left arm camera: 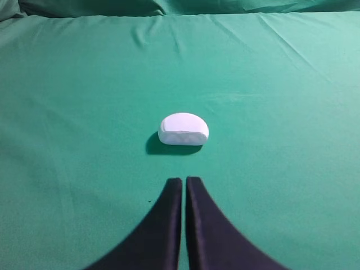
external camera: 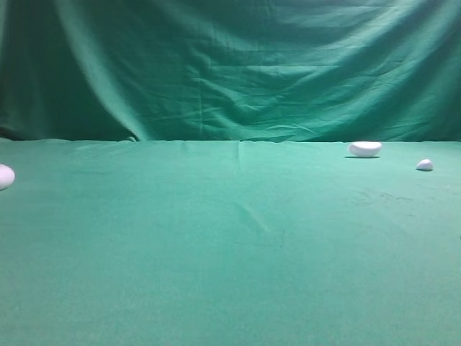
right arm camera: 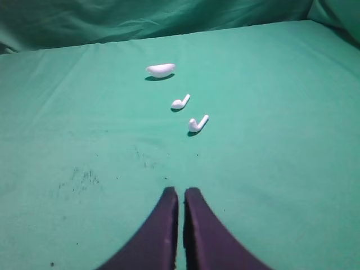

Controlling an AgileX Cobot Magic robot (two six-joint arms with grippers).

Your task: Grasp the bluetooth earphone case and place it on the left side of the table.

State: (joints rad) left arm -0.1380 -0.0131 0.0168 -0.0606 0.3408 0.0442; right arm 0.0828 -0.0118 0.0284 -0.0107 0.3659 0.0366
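On the table, by the case:
Left gripper: fingers pressed together, holding nothing, just short of the bluetooth earphone case.
Right gripper: fingers pressed together, holding nothing.
Case: lies on the green cloth at the far left edge of the high view.
Earbuds: two, far right of the case.
White lump: behind the earbuds.

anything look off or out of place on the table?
Two loose earbuds lie bare on the green table on the right, outside any case, near a white bean-shaped lump. The earphone case sits apart, ahead of the shut left gripper. Dark specks mark the cloth.
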